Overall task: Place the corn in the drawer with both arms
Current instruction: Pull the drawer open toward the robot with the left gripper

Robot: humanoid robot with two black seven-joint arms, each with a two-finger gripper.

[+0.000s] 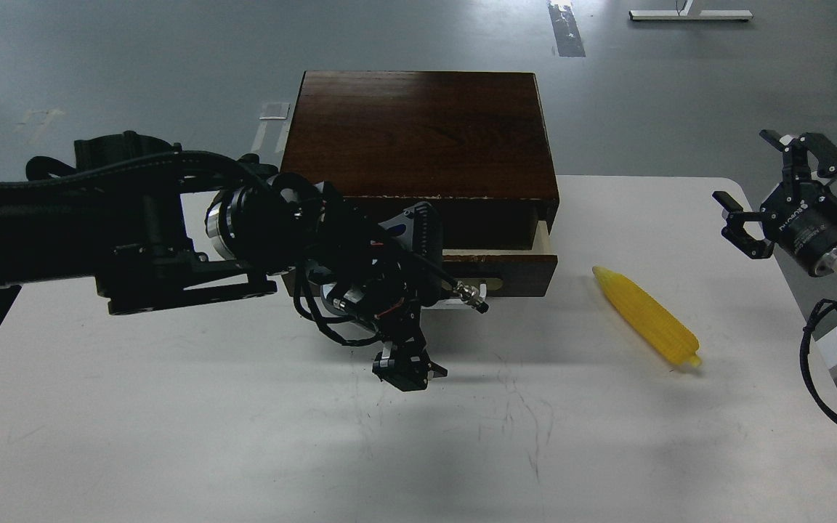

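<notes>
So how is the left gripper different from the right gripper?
The left gripper points down at the table in front of the drawer; the right gripper is raised, off by the table's right edge. The right gripper is wide open; the left gripper is too dark to tell. Both are black and hold nothing; the corn lies between them.

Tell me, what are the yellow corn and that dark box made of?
The corn looks like moulded plastic: uniform bright yellow, slightly glossy, neat ridged rows. The box looks like dark varnished wood: visible grain, soft sheen on top; its drawer shows a paler edge.
</notes>
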